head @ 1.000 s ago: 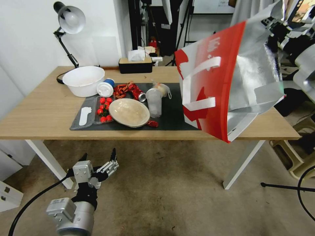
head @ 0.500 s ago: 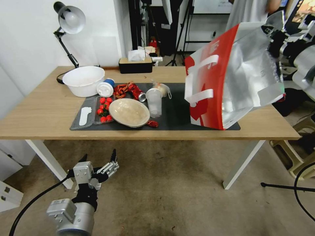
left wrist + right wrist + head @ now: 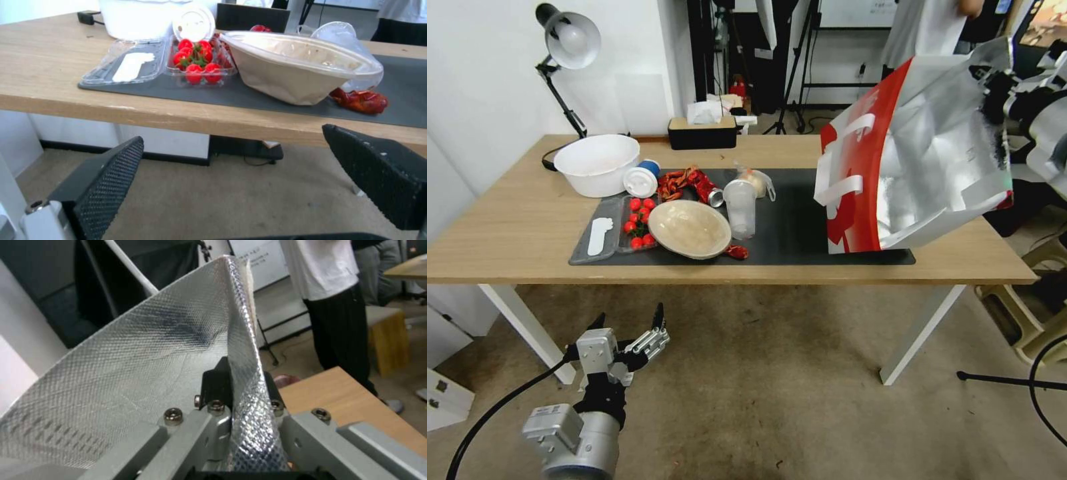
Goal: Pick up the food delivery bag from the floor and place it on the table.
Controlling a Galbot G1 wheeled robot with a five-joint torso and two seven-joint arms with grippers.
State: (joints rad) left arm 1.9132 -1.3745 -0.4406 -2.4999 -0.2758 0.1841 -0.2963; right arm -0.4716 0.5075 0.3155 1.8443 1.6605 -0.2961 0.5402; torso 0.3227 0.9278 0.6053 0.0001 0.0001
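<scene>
The red-and-white food delivery bag (image 3: pixel 860 180) leans tilted over the right end of the table (image 3: pixel 507 233), its silver foil side (image 3: pixel 940 153) facing me. Its lower edge appears to touch the dark grey mat (image 3: pixel 787 220). My right gripper (image 3: pixel 992 90) is at the bag's upper right rim. In the right wrist view this gripper (image 3: pixel 240 380) is shut on the bag's foil wall (image 3: pixel 133 373). My left gripper (image 3: pixel 627 333) hangs low over the floor (image 3: pixel 774 380) in front of the table, open and holding nothing. In the left wrist view its fingers (image 3: pixel 111 176) stand wide apart.
On the mat's left half lie a paper bowl (image 3: pixel 689 229), a tomato tray (image 3: pixel 639 223), a plastic cup (image 3: pixel 740 208) and a can (image 3: pixel 715 197). A white bowl (image 3: pixel 596 164), a lamp (image 3: pixel 570 40) and a tissue box (image 3: pixel 702 132) stand behind. A stool (image 3: pixel 1027 313) is at right.
The bag has swung right and come down from in front of the table edge onto the mat's right end, standing more upright. The left arm has not moved.
</scene>
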